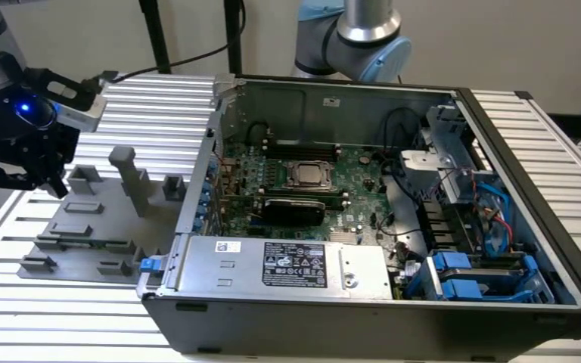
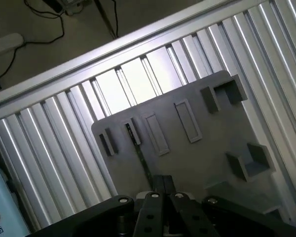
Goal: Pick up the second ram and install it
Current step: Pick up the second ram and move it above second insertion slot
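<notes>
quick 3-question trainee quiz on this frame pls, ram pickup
1. True or false: the ram is already inside the case.
2. The jaws of the gripper are: A) wide open B) shut C) clamped on a cable.
3. In the exterior view, on which side of the case is the grey holder?

Key: 1 false, the ram stands edge-up in a slot of the holder. 2 B. 3 the exterior view's left.
</notes>
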`<state>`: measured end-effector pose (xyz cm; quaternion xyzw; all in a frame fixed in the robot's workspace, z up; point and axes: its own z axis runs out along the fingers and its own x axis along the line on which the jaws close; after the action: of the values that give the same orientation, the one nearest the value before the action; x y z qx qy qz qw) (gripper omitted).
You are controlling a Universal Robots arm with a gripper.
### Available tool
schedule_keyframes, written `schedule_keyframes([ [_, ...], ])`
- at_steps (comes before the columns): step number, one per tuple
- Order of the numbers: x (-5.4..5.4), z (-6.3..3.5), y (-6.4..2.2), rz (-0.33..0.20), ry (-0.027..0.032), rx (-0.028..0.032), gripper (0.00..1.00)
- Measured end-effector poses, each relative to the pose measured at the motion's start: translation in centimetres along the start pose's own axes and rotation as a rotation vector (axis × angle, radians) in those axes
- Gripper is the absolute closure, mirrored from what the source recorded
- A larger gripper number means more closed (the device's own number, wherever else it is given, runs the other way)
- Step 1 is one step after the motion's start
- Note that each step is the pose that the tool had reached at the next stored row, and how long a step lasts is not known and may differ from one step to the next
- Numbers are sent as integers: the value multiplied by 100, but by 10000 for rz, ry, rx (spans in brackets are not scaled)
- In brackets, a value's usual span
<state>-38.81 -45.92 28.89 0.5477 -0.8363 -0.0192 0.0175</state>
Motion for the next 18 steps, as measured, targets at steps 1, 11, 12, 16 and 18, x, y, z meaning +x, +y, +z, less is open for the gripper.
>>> schedule_keyframes([
  [1,0,6,0,-181,4,13,89],
  [11,0,58,-3,-1894,46,144,89],
  [12,0,62,-3,-2017,45,158,89],
  [16,1,77,-5,-2487,49,209,89],
  [18,1,83,-5,-2728,52,235,89],
])
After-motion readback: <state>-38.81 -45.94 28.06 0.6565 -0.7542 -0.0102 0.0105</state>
